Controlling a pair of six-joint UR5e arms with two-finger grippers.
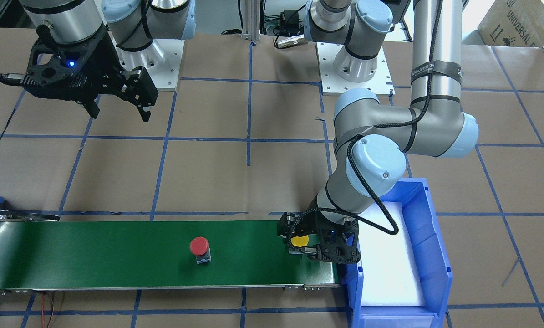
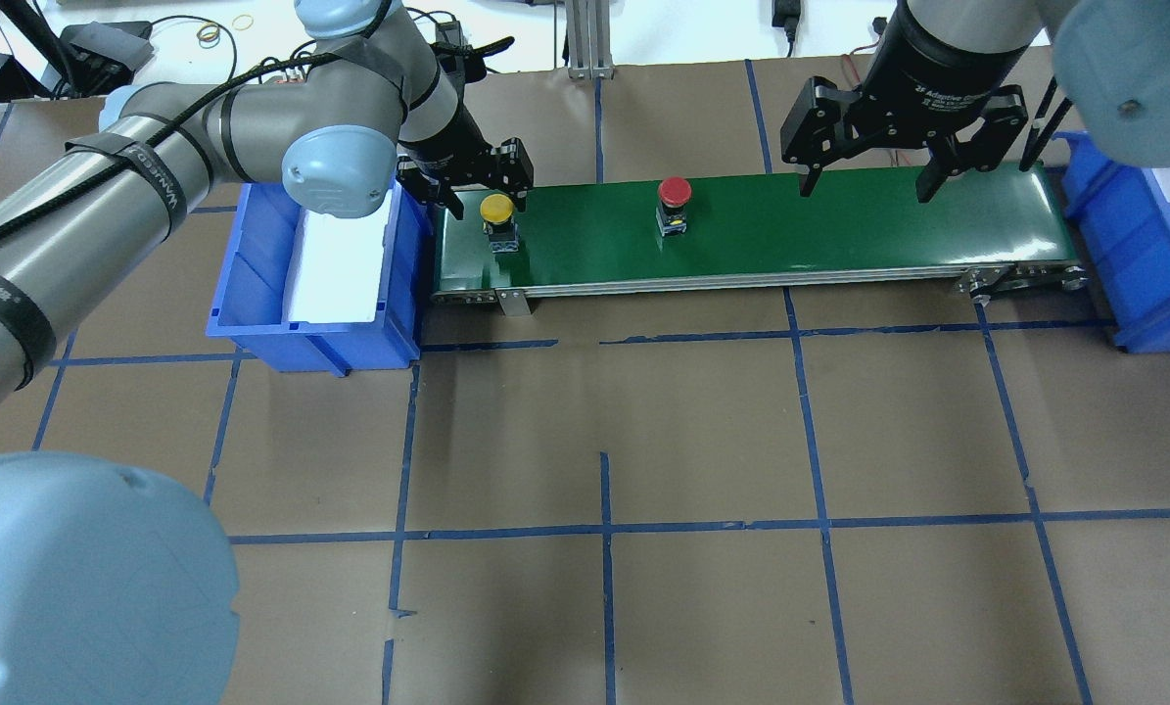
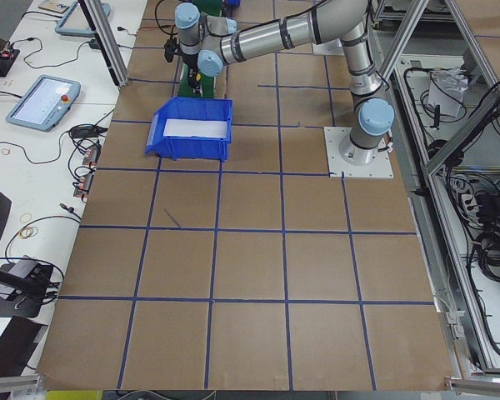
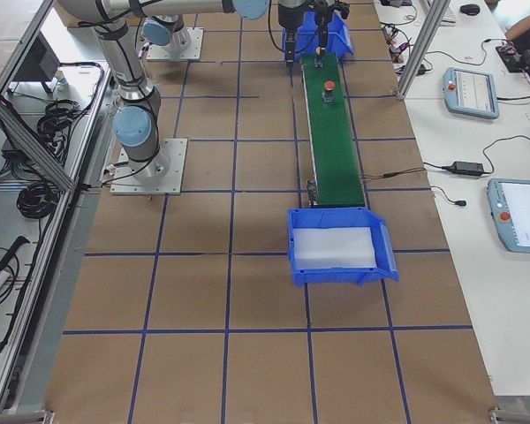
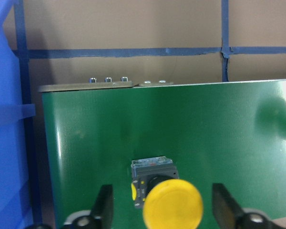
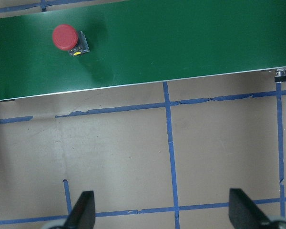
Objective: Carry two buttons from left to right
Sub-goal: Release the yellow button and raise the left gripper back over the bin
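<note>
Overhead exterior view: we find the yellow button (image 2: 495, 209) standing upright at the left end of the green conveyor belt (image 2: 839, 225), just beside the blue bin (image 2: 252, 294). We note the left gripper (image 2: 490, 203) lowered around it, fingers spread to either side of the cap with a gap on each side. We find the red button (image 2: 674, 192) upright near mid-belt, well apart from both grippers. We record the right gripper (image 2: 866, 188) held above the table beside the belt, fingers wide apart and empty.
</note>
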